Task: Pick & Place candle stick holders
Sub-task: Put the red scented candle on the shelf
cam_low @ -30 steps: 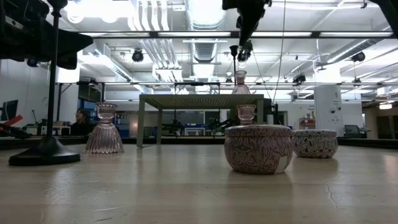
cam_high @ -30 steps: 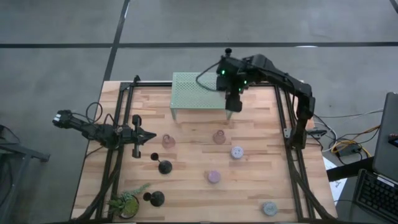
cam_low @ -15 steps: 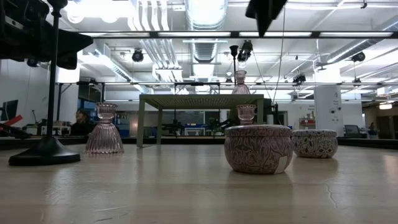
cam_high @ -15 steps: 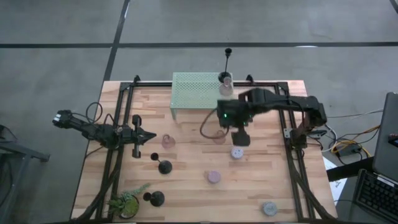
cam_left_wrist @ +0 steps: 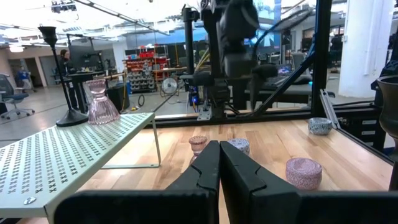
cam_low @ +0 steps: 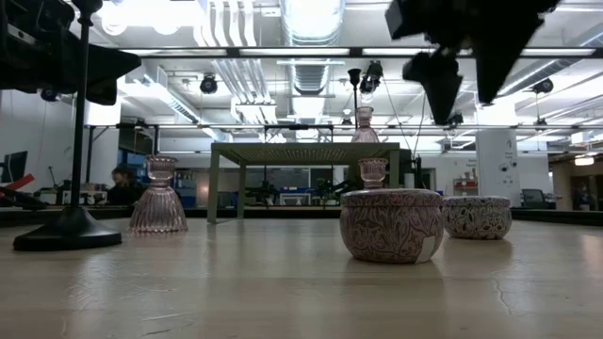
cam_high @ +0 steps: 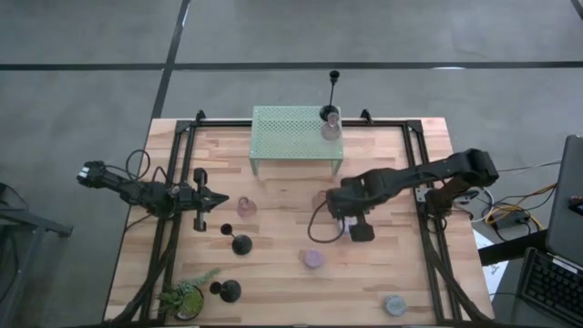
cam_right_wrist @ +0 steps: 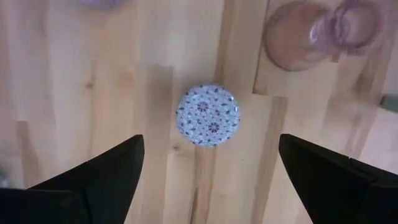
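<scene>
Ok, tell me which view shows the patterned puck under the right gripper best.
The right wrist view: the patterned puck sits centred between the open right gripper's fingers, seen from straight above. In the high view the arm hides it. The low view shows its side; the left wrist view shows it small.

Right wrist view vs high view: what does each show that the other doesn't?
Only the right wrist view: the patterned puck lying between the open right gripper's fingers; the arm hides it from above. Only the high view: the mesh rack, potted plant, black holders and the left gripper, parked at the table's left. Both: the wooden table.
</scene>
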You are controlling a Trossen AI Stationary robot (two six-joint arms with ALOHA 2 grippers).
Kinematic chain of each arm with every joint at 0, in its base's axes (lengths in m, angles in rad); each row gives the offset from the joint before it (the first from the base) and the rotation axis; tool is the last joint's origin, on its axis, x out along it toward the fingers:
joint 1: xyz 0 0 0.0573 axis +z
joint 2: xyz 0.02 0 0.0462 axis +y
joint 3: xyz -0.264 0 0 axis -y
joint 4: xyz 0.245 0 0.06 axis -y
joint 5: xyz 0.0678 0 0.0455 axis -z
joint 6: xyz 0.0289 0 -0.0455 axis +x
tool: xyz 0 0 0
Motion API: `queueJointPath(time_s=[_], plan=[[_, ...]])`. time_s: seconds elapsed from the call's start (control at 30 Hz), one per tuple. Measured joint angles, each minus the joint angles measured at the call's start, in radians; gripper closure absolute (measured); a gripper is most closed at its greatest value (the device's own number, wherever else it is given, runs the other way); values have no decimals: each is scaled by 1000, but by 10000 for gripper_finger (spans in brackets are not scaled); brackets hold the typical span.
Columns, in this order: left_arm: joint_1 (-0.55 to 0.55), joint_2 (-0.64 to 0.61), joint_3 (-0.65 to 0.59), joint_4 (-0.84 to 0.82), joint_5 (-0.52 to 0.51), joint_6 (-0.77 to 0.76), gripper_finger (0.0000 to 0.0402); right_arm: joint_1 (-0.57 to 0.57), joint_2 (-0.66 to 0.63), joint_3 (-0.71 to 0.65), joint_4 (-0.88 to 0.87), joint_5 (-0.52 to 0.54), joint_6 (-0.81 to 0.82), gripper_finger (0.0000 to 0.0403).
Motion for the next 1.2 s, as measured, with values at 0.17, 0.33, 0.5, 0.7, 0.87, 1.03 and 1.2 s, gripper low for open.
queueJointPath(time_s=[0.17,0.33,0.5,0.7,0.87,1.03,1.2], plan=[[0,0,0,0,0,0,387,-1,-2,-95,97,2,12,37],[0,0,0,0,0,0,387,-2,-2,-165,162,2,19,37],[0,0,0,0,0,0,387,-1,-2,-219,227,2,33,37],[0,0,0,0,0,0,387,-1,-2,-261,292,8,34,37],[0,0,0,0,0,0,387,-2,-2,-310,340,29,25,37],[0,0,0,0,0,0,387,-1,-2,-333,373,27,34,37],[0,0,0,0,0,0,387,-1,-1,-357,408,25,42,37]])
